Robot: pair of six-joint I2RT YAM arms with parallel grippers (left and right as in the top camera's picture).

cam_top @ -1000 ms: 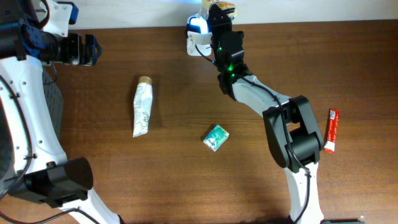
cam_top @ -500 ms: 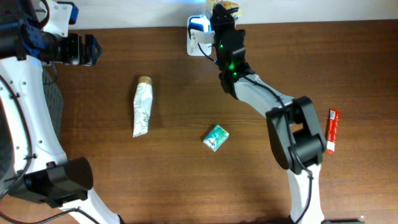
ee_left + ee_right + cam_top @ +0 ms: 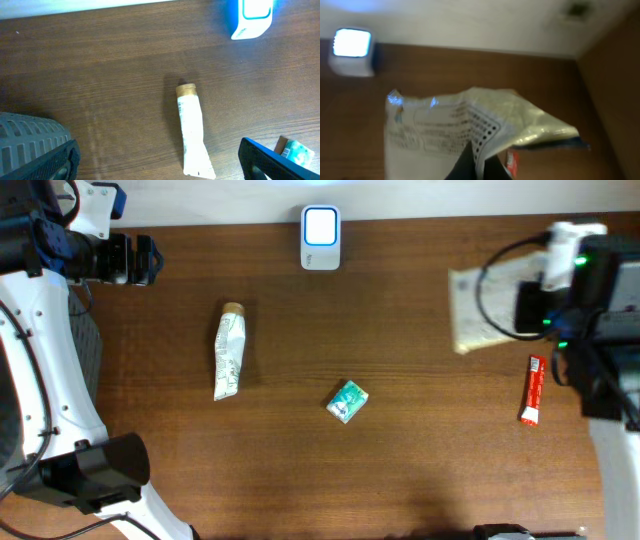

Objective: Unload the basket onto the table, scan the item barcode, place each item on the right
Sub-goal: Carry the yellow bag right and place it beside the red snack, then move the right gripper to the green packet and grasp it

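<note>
Right gripper (image 3: 472,159) pinches pouch (image 3: 465,125), print shown only by right wrist; left gripper (image 3: 155,160) spread, tube (image 3: 192,131) in its view

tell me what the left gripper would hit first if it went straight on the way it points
Most likely the bare table, close beside the white tube: the open left gripper points downward and the tube lies slightly off its midline. Depth is unclear, so a finger might clip it.

My packet (image 3: 470,125) is cream with small black print; scanner (image 3: 320,238) white, glowing blue; tube (image 3: 228,355) white, tan-capped; box (image 3: 347,401) green; stick (image 3: 534,390) red; table (image 3: 400,470) brown woodgrain
</note>
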